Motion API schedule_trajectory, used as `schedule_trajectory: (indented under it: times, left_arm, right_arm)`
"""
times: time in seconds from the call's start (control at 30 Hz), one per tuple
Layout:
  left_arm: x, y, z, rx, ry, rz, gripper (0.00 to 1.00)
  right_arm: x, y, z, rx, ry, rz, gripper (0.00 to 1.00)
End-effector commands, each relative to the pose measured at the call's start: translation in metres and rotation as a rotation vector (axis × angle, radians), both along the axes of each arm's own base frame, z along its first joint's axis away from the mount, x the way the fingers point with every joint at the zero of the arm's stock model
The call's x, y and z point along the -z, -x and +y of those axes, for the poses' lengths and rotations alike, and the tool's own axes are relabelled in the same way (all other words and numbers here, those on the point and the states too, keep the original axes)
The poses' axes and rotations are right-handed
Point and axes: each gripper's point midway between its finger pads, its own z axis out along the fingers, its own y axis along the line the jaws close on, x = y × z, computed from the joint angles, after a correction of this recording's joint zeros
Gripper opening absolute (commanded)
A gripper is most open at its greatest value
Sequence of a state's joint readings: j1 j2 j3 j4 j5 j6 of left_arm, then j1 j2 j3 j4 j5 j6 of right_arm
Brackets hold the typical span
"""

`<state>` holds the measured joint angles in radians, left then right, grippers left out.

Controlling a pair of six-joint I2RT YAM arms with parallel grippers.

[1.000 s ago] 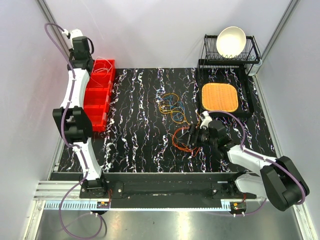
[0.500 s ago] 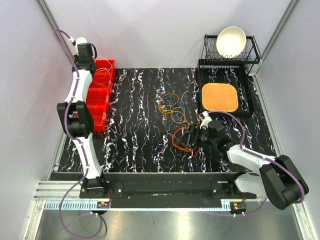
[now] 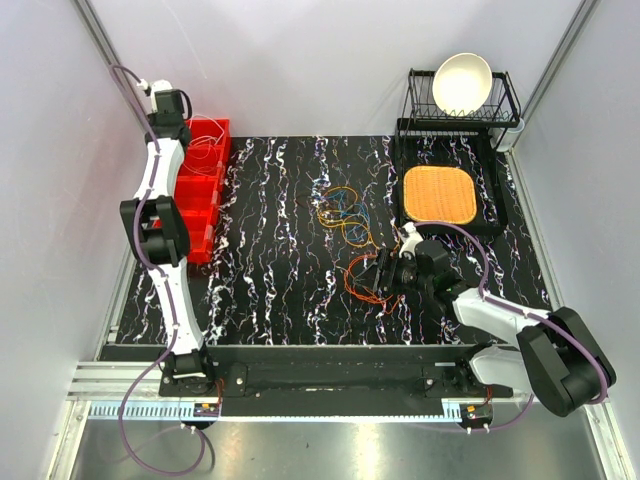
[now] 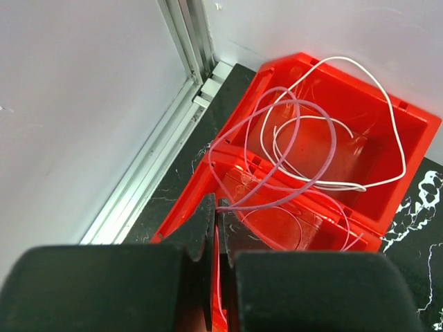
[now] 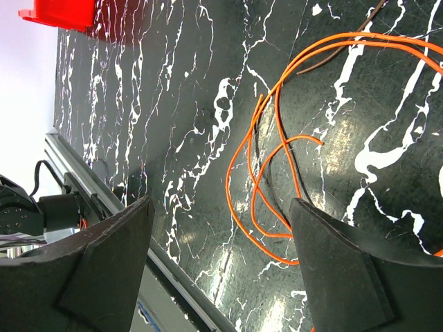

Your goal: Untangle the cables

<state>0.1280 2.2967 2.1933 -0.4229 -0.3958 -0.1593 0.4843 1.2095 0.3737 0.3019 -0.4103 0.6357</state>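
**Left claw drops a freed cable in the red bin, right claw poised over orange tangle**

Far-left corner of the bench (image 3: 270,260): the left claw (image 4: 214,214) is up over the red bin (image 4: 415,117), clenched on a thin pink cable (image 4: 332,149). The cable's loops hang down into the far compartment, lying across a white cable (image 4: 398,138) already in there. My read is that the bin is the drop spot for separated cables, so the arm is stretched out to get the pink one fully inside before letting go. In the top view, the left claw (image 3: 172,100) sits at the bin's far end.

Middle of the bench: a loose bunch of cables (image 3: 345,215), orange, yellow and some blue, overlapping and untouched. Can't tell how knotted it is from above.

Toward the near-right: the right claw (image 3: 385,272) is low over a second clump of orange cables (image 3: 362,280). In the wrist view, the right claw (image 5: 221,207) is released, fingers spread wide, and an orange cable (image 5: 277,111) crosses itself on the bench between them. It grips nothing. It looks staged for the next pick, fingers straddling the strands so that closing would catch one.

Far-right corner: a dish rack (image 3: 465,110) with a white bowl (image 3: 462,82), and an orange mat (image 3: 438,194) in front, not part of this.

Task seems partway: two cables binned, two clumps left
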Motion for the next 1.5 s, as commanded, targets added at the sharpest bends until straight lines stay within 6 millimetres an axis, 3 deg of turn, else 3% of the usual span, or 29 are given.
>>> schedule_trajectory:
  times: [0.0,0.23,0.53,0.7,0.77,0.8,0.87,0.9,1.0,1.23,1.37,1.47]
  left_arm:
    - [-0.008,-0.013,0.001,0.011,0.023,-0.058,0.00]
    - [0.003,-0.001,0.000,0.000,0.033,-0.042,0.00]
    - [0.058,0.005,-0.005,0.022,0.060,0.052,0.01]
    - [0.058,0.005,-0.008,0.035,0.073,0.049,0.02]
    - [0.053,0.006,-0.008,0.035,0.074,0.044,0.08]
    - [0.050,0.007,-0.008,0.035,0.073,0.039,0.21]
    - [0.043,0.009,-0.008,0.029,0.070,0.031,0.36]
    - [0.039,0.010,-0.007,0.026,0.069,0.026,0.52]
    - [0.013,0.016,-0.008,0.006,0.076,-0.017,0.69]
    - [-0.036,0.026,-0.026,0.032,0.069,-0.085,0.92]
    - [-0.058,0.030,-0.044,0.057,0.069,-0.112,0.99]
    - [-0.069,0.036,-0.055,0.069,0.072,-0.119,0.99]
  right_arm:
    - [-0.022,-0.015,0.007,-0.006,-0.028,-0.076,0.85]
    - [-0.021,-0.015,0.008,-0.007,-0.027,-0.073,0.85]
    - [-0.021,-0.015,0.008,-0.006,-0.026,-0.075,0.85]
    - [-0.020,-0.015,0.008,-0.008,-0.025,-0.073,0.85]
    - [-0.021,-0.015,0.008,-0.008,-0.027,-0.076,0.85]
    - [-0.021,-0.015,0.008,-0.008,-0.026,-0.076,0.85]
    - [-0.021,-0.015,0.008,-0.008,-0.026,-0.075,0.85]
    - [-0.020,-0.015,0.008,-0.008,-0.026,-0.075,0.85]
    - [-0.020,-0.015,0.008,-0.008,-0.026,-0.077,0.85]
    - [-0.022,-0.015,0.008,-0.007,-0.033,-0.086,0.85]
    - [-0.023,-0.013,0.007,-0.011,-0.036,-0.094,0.85]
    - [-0.024,-0.013,0.007,-0.009,-0.039,-0.099,0.85]
